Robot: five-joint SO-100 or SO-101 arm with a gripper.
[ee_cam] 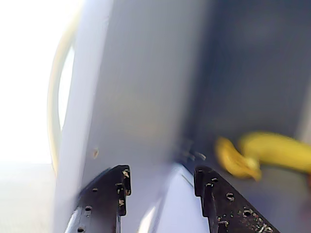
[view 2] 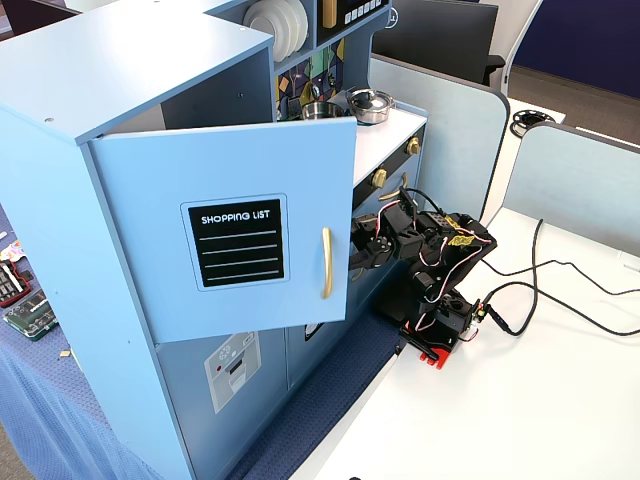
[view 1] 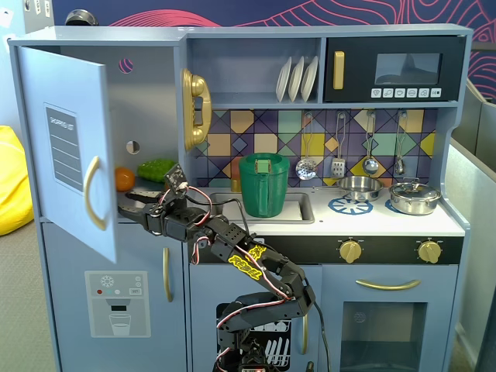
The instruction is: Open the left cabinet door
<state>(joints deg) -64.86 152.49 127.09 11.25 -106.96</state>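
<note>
Blue-grey left cabinet door (view 1: 66, 147) stands ajar; the hand (view 1: 130, 204), open and empty, sits behind its edge.

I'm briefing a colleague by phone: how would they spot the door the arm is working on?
Find the blue toy kitchen and look to its upper left in a fixed view. There a large door stands swung open, with the gripper at its inner edge. Unlike the water-dispenser door below, it bears a black SHOPPING LIST panel.
</note>
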